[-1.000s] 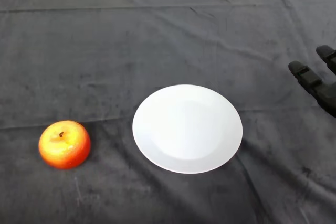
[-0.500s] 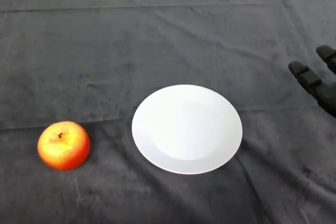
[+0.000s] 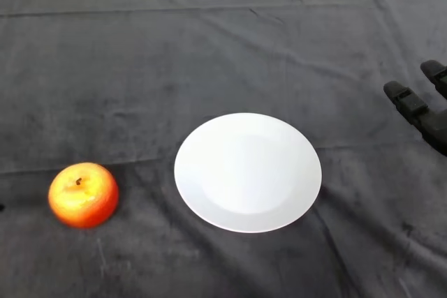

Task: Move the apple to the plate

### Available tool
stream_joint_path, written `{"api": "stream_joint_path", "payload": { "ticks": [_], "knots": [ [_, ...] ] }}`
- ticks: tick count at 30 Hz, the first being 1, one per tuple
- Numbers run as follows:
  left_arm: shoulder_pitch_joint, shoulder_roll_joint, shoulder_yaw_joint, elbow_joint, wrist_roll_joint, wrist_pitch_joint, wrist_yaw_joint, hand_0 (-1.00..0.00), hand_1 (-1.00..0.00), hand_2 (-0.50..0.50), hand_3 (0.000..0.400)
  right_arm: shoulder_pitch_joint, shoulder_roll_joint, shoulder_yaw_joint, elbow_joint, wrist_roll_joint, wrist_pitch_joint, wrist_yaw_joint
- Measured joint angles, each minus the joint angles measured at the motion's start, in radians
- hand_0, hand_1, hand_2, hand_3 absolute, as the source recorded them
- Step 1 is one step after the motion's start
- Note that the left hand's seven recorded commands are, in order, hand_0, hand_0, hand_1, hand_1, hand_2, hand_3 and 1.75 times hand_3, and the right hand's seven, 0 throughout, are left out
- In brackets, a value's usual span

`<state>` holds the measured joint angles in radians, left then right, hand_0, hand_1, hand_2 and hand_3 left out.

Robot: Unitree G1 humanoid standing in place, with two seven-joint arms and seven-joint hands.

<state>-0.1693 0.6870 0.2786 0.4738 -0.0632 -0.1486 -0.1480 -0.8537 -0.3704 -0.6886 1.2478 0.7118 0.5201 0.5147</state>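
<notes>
head view | apple [image 3: 83, 195] left of plate [image 3: 248, 172] | dark cloth [image 3: 209, 54] between

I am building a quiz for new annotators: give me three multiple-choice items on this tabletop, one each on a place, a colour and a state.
1. Where is the apple relative to the plate?
A. On it
B. To its left, apart from it
C. Behind it, touching it

2. What colour is the plate?
A. White
B. Blue
C. Black

3. What is the state of the plate?
A. Holding the apple
B. Upside down on the apple
C. Holding nothing

Answers:
1 B, since a strip of dark cloth shows between the apple and the plate's left rim.
2 A, since the plate is plain white against the dark cloth.
3 C, since its whole face shows bare and the apple rests on the cloth.
</notes>
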Motion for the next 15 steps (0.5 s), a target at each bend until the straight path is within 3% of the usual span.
{"api": "stream_joint_path", "payload": {
  "ticks": [5, 8, 15],
  "knots": [
    [0.076, 0.0, -0.004, -0.188, -0.006, 0.101, -0.014, 0.0, 0.0, 0.0, 0.0, 0.0, 0.0, 0.0001, 0.0, 0.0, 0.0, 0.0],
    [0.08, 0.001, -0.036, -0.25, -0.005, 0.141, -0.022, 0.0, 0.0, 0.0, 0.0, 0.0, 0.0, 0.0001, 0.0, 0.0, 0.0, 0.0],
    [0.073, -0.005, -0.123, -0.274, 0.027, 0.172, -0.041, 0.0, 0.0, 0.0, 0.0, 0.0, 0.0, 0.0001, 0.0, -0.0001, 0.0, 0.0]
  ]
}}
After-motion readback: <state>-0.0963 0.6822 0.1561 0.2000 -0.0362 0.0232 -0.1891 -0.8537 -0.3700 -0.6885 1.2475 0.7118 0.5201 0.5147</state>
